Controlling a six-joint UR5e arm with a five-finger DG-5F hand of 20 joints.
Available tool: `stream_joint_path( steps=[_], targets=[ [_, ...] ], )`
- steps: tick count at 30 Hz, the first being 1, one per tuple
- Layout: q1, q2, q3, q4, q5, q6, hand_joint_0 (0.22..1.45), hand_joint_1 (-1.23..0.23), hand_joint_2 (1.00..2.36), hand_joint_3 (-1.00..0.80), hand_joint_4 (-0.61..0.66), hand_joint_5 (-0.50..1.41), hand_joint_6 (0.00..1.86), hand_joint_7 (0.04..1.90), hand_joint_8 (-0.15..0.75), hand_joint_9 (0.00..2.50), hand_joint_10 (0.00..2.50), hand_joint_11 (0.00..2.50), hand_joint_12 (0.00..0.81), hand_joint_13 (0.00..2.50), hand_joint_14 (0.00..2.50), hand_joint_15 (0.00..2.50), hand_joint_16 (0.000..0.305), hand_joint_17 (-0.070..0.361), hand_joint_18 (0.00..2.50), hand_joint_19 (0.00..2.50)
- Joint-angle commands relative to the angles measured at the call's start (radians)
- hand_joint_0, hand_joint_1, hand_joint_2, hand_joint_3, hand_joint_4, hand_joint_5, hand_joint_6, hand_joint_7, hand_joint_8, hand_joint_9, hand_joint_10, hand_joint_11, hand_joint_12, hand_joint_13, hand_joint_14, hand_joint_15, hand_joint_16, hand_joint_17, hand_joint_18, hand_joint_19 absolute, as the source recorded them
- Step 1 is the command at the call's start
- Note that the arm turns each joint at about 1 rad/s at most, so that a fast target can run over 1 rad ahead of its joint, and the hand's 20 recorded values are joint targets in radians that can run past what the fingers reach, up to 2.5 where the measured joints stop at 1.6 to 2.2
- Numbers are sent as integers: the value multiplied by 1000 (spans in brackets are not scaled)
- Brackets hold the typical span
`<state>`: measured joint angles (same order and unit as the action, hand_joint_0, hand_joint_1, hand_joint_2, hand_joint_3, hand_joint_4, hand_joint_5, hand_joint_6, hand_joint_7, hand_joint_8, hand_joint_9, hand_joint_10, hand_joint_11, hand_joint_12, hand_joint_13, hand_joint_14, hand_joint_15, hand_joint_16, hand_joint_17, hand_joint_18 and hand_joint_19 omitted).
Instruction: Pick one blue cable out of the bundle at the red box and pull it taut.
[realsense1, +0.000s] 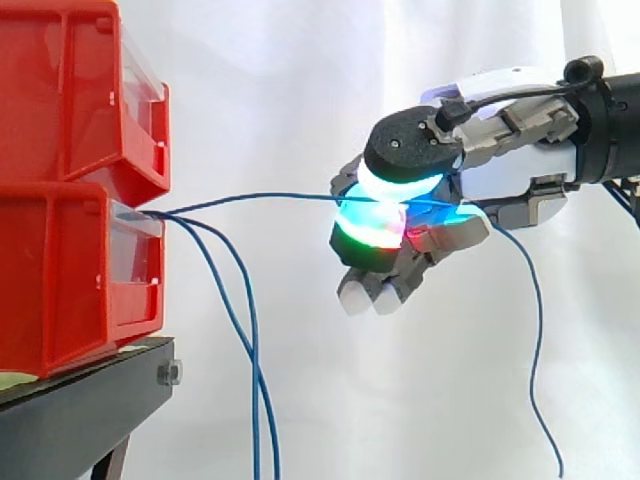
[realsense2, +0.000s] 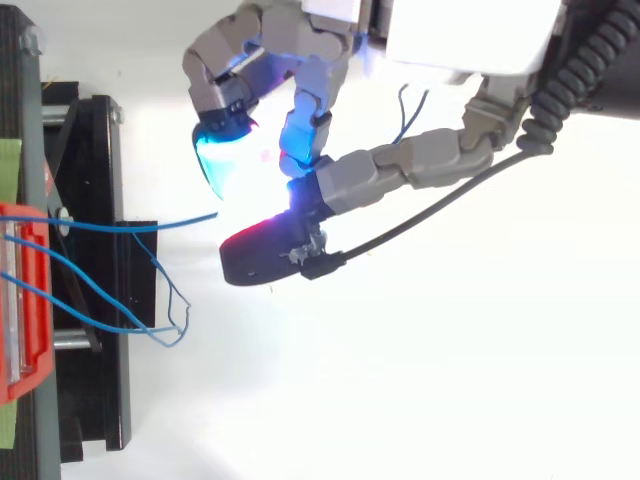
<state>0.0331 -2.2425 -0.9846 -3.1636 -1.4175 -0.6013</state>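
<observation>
Stacked red bins (realsense1: 70, 190) stand on a black stand at the left. Several thin blue cables come out of the lower bin's front. One blue cable (realsense1: 260, 199) runs nearly level from the bin to my hand (realsense1: 500, 170). The hand is shut on that cable, pinched between the thumb and glowing fingertips (realsense1: 375, 228). Past the hand the cable drops down to the right. Two other blue cables (realsense1: 245, 330) hang slack from the bin. From above, the held cable (realsense2: 130, 226) reaches toward the cyan fingertip (realsense2: 222, 160) of the hand (realsense2: 400, 165).
The black stand (realsense1: 80, 410) carries the bins at lower left, with a bolt at its corner. In the top view the red bin edge (realsense2: 25, 310) and the stand's black frame (realsense2: 95, 300) lie along the left. A white curtain hangs behind.
</observation>
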Motion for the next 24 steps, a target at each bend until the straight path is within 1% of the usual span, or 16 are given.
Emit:
stream_joint_path(
  steps=[1, 4, 7, 10, 11, 15, 18, 22, 24],
  targets=[
    [4, 0, -2, -1, 6, 41, 617, -773, 1021, -202, 260, -72, 854, 1248, 397, 1392, 17, 1348, 369, 737, 12, 322, 46, 104, 664, 310],
    [4, 0, -2, -1, 6, 55, 614, -769, 1021, -200, 261, -72, 854, 1246, 401, 1396, 15, 1358, 368, 739, 11, 327, 46, 104, 662, 320],
    [5, 0, -2, -1, 6, 94, 600, -739, 1019, -227, 255, -72, 852, 1227, 392, 1397, 15, 1350, 372, 734, 12, 327, 47, 105, 650, 326],
    [7, 0, -2, -1, 8, 106, 594, -726, 1015, -288, 242, -71, 845, 1206, 389, 1391, 17, 1329, 373, 731, 12, 328, 47, 106, 641, 336],
    [7, 0, -2, -1, 8, 109, 585, -727, 1013, -335, 242, -71, 835, 1214, 388, 1393, 16, 1335, 374, 728, 12, 327, 47, 106, 639, 334],
    [8, 0, -3, -1, 11, 109, 563, -747, 1006, -438, 240, -77, 828, 1206, 386, 1376, 16, 1326, 381, 720, 13, 331, 49, 109, 623, 334],
    [8, 0, -2, -1, 11, 109, 552, -779, 1002, -478, 243, -80, 829, 1202, 394, 1369, 17, 1307, 382, 714, 12, 328, 49, 111, 626, 327],
    [10, 0, -3, -1, 15, 109, 548, -827, 1000, -498, 252, -84, 832, 1203, 395, 1349, 17, 1307, 386, 715, 12, 330, 50, 111, 628, 330],
    [11, 0, -3, -1, 19, 107, 573, -861, 1002, -474, 253, -88, 835, 1212, 395, 1341, 17, 1303, 383, 708, 12, 331, 49, 110, 623, 331]
  ],
)
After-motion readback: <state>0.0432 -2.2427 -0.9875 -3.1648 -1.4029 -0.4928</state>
